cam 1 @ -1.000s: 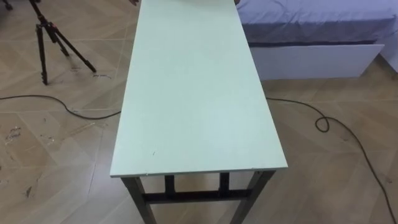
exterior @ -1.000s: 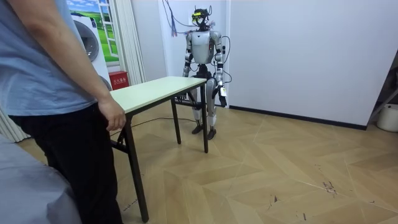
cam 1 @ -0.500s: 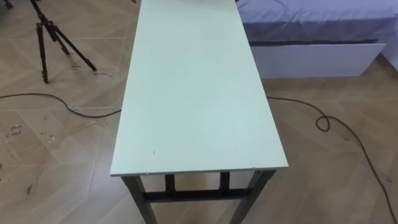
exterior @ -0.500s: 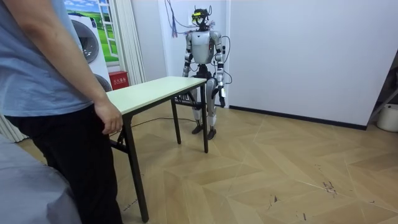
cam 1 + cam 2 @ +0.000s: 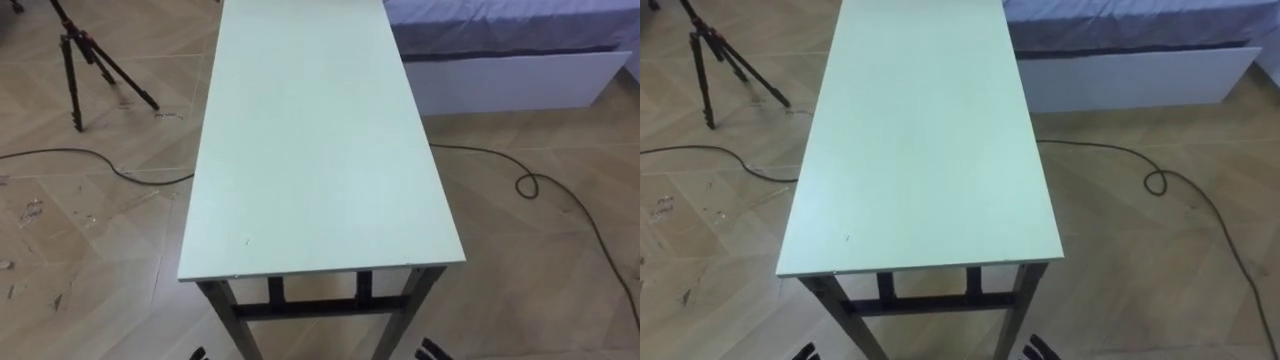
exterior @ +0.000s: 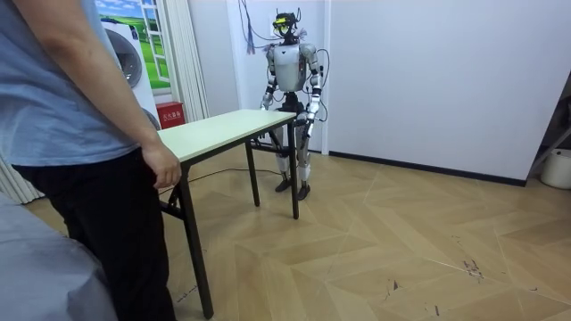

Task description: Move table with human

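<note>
A long pale green table (image 5: 320,150) on dark metal legs runs away from me; its near short edge is just in front of me. The dark fingertips of my left hand (image 5: 197,353) and my right hand (image 5: 432,350) poke in below that edge, straight, apart from the table and holding nothing. In the room view I stand at one short end of the table (image 6: 223,129), forearms raised toward it. A person (image 6: 71,134) stands at the other end, with a hand (image 6: 162,169) hanging by the table's corner; I cannot tell whether it grips.
A black tripod (image 5: 75,60) stands on the wood floor to the table's left. A low bed (image 5: 510,50) lies close along its far right side. Dark cables (image 5: 560,210) cross the floor on both sides. A white wall is behind me.
My arms have come up from my sides toward the table's end, and both hands' fingertips have entered the bottom of the eye views. The camera has tipped down a little.
</note>
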